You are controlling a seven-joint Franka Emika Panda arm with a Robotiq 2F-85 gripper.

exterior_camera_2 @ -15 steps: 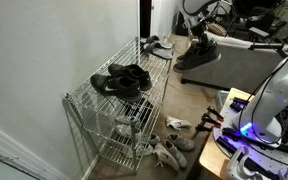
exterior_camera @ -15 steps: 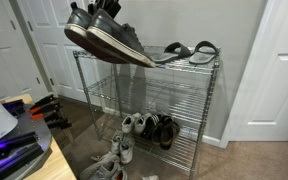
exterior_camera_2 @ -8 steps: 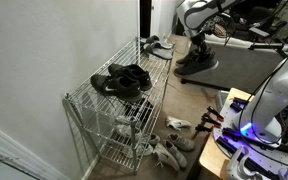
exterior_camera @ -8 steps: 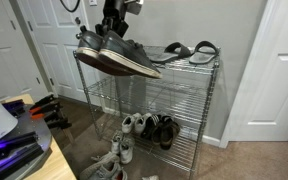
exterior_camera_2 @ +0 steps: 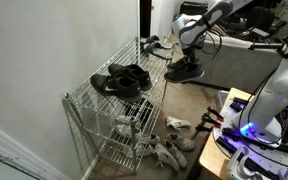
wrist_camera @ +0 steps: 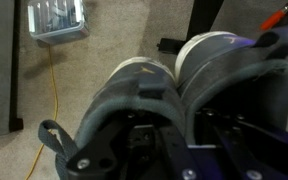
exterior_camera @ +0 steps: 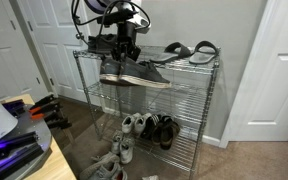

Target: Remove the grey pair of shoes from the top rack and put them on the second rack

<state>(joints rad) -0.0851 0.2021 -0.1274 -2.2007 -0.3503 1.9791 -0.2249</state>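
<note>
My gripper (exterior_camera: 124,50) is shut on the grey pair of shoes (exterior_camera: 132,73), held side by side with white soles down, in front of the wire rack (exterior_camera: 206,90) just below the level of its top shelf. In an exterior view the shoes (exterior_camera_2: 184,71) hang off the rack's open side. In the wrist view the two grey shoes (wrist_camera: 184,90) fill the frame, openings toward the camera, and the fingers reach down into them.
A black pair of sandals (exterior_camera: 189,50) lies on the top shelf, also seen in an exterior view (exterior_camera_2: 122,79). Several shoes (exterior_camera: 144,127) lie on the bottom shelf and the floor. White doors stand on both sides. A desk with gear (exterior_camera_2: 249,140) stands close.
My gripper has lowered the grey shoes from above the top shelf down to just below its level and levelled them, moving toward the rack.
</note>
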